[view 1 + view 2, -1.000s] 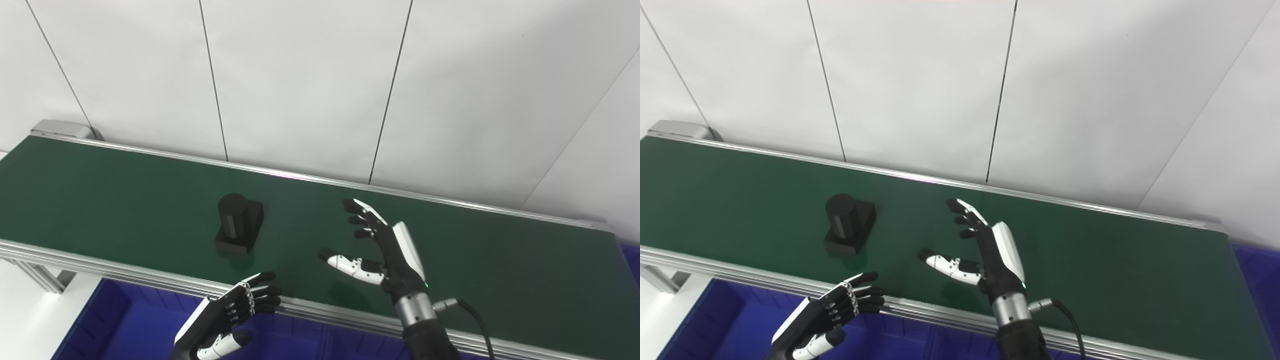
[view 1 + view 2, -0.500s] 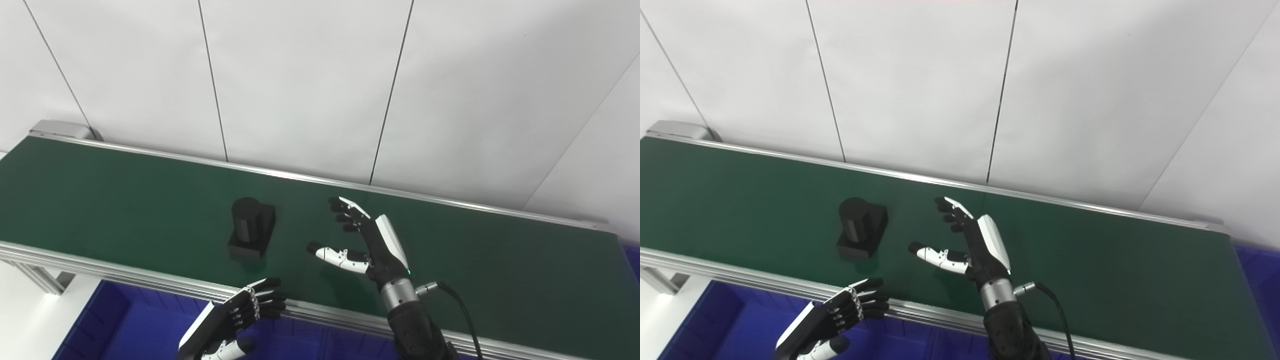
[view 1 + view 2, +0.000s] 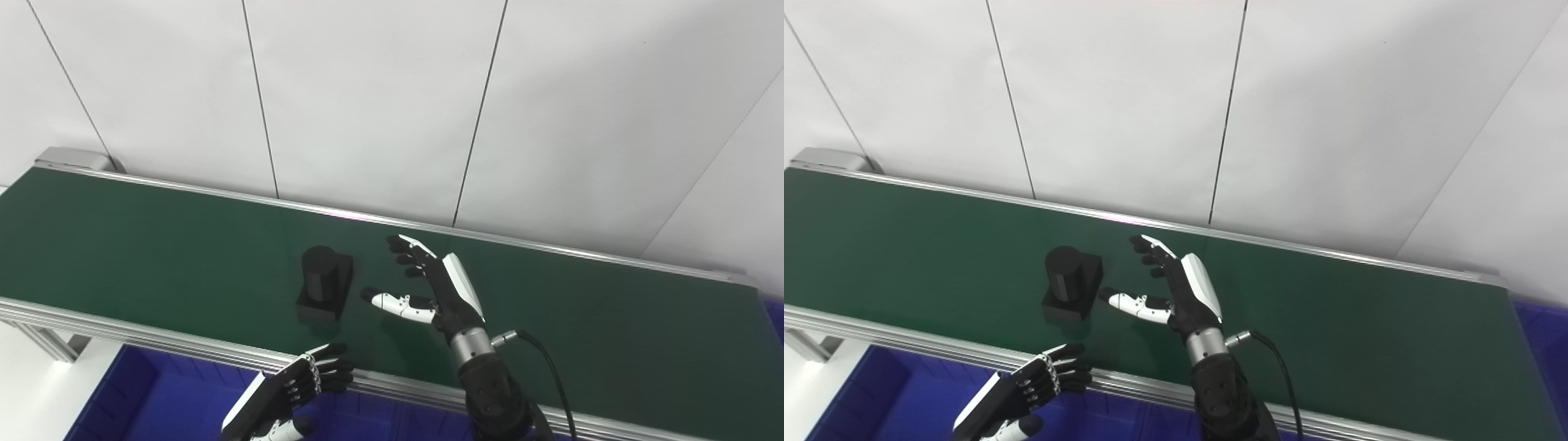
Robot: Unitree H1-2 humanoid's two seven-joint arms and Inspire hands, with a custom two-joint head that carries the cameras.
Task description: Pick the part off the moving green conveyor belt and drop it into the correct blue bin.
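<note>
Fingers [image 3: 409, 251] of your right hand [image 3: 438, 288] are spread apart over the green conveyor belt [image 3: 153, 245], with the white thumb [image 3: 392, 302] stretched out low toward the left and the palm turned to face the part [image 3: 324, 285]. You are holding nothing with it — the thumb tip sits just beside the part's right edge, and whether it touches you cannot tell from either eye view. A black cable [image 3: 554, 373] runs from the wrist down to the bottom edge.

Your task piece is a black part made of a square base with an upright cylinder standing on it. It rests on the belt near the middle of its length, closer to the near aluminium rail [image 3: 153, 340] than to the far one, and just to the left of your right hand.

Your left hand [image 3: 288, 392] hangs below the near rail, above the blue bin [image 3: 141, 398], well apart from the part. Its dark fingers [image 3: 331, 370] are loosely curled with gaps between them, their tips close to the rail — nothing is in its grasp.

Behind the belt you see a white panelled wall [image 3: 367, 92] with thin dark seams.
</note>
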